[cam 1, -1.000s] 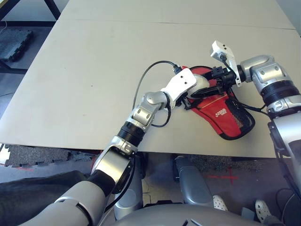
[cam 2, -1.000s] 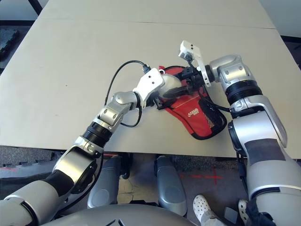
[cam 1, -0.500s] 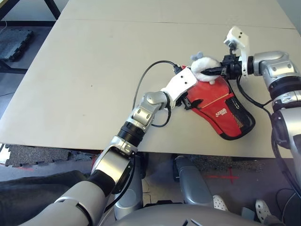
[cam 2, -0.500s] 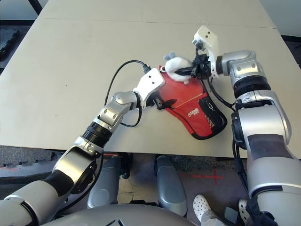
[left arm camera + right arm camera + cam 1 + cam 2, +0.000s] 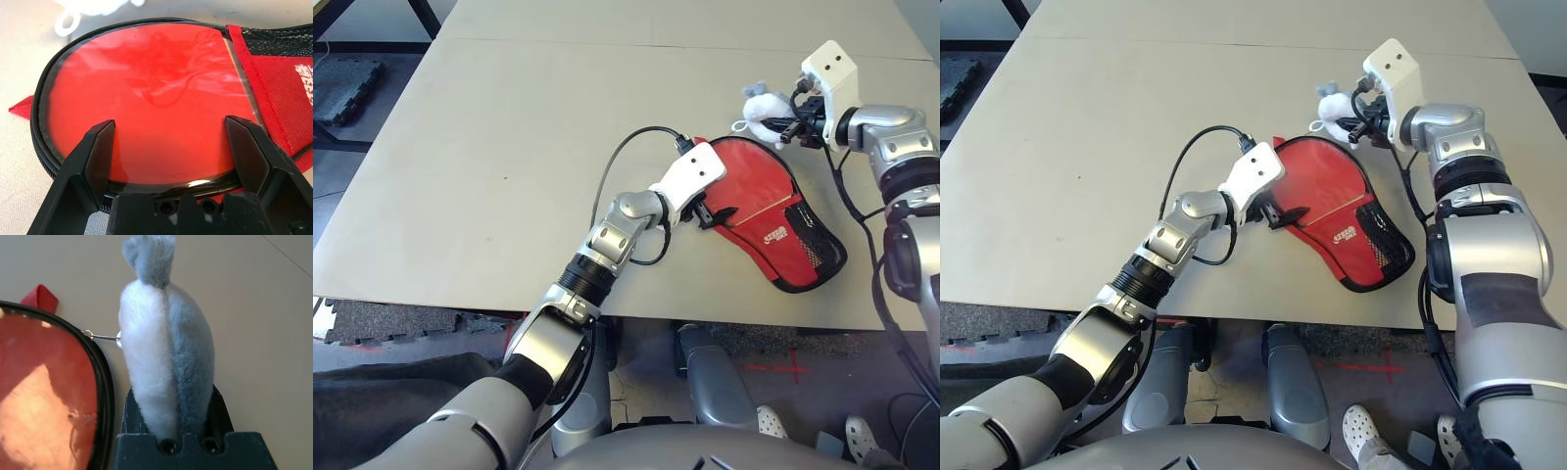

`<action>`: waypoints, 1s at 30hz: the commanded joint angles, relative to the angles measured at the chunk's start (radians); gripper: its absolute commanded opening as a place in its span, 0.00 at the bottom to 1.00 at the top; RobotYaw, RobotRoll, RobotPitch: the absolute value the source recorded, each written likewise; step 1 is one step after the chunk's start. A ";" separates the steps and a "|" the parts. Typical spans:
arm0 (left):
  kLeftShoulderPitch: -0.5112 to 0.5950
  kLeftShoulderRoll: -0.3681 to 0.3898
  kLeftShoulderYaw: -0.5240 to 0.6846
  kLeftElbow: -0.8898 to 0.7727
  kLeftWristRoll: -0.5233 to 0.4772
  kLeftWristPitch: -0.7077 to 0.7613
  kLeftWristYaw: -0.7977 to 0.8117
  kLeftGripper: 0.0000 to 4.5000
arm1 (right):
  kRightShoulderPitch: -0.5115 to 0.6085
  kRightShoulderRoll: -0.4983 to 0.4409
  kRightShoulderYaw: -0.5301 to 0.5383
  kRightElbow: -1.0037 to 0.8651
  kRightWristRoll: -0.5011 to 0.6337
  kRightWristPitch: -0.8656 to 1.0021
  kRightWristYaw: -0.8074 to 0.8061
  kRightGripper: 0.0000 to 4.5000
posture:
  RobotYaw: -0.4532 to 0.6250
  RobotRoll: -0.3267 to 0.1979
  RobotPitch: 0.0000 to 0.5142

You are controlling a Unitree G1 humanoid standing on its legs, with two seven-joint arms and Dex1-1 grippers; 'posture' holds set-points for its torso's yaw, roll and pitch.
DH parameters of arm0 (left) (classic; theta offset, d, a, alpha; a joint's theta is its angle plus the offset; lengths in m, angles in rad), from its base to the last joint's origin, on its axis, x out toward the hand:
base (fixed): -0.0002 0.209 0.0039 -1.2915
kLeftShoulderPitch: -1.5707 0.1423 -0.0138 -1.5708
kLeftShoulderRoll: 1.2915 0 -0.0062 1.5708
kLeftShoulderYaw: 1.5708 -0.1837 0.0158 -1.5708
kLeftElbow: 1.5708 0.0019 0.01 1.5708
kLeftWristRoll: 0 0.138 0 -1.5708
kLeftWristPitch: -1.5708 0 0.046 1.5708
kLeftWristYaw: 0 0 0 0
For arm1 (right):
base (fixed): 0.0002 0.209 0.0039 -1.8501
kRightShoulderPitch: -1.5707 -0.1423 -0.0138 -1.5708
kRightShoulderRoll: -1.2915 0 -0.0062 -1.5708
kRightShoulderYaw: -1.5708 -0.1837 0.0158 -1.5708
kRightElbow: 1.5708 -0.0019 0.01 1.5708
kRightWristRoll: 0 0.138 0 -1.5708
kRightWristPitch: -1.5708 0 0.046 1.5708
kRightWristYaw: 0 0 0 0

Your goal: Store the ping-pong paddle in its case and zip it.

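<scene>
The case [image 5: 766,208] lies flat near the table's front edge, red with white lettering, a black mesh panel [image 5: 811,238] and a black zipper rim [image 5: 103,382]. My left gripper [image 5: 713,213] stands open over its round glossy red end [image 5: 156,93], one finger [image 5: 100,152] at each side. A white fluffy ball [image 5: 759,106] hangs on a small metal link from the rim. My right gripper [image 5: 775,119] is shut on that ball [image 5: 156,347], just past the case's far right rim. The ping-pong paddle is hidden.
A black cable [image 5: 617,171] loops over the beige table [image 5: 489,147] from my left wrist. The table's front edge [image 5: 724,318] runs just below the case. A seam [image 5: 607,44] crosses the tabletop at the back.
My right gripper closed on the fluffy ball and drew it from the case's round end up and to the right, round the rim. The round end now lies flat and partly closed. Left arm unmoved.
</scene>
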 commanded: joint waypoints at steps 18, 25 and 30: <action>0.044 0.006 -0.037 0.073 0.019 0.049 -0.009 1.00 | 0.249 -0.398 0.109 -0.149 0.032 0.313 0.760 0.08 | 0.35 0.62 0.56; 0.044 0.004 -0.040 0.076 0.019 0.049 -0.012 1.00 | 0.494 -0.567 0.266 -0.429 0.315 0.427 0.760 0.08 | 0.34 0.62 0.57; 0.044 0.002 -0.042 0.079 0.019 0.048 -0.014 1.00 | 0.584 -0.652 0.346 -0.494 0.377 0.414 0.760 0.08 | 0.33 0.62 0.57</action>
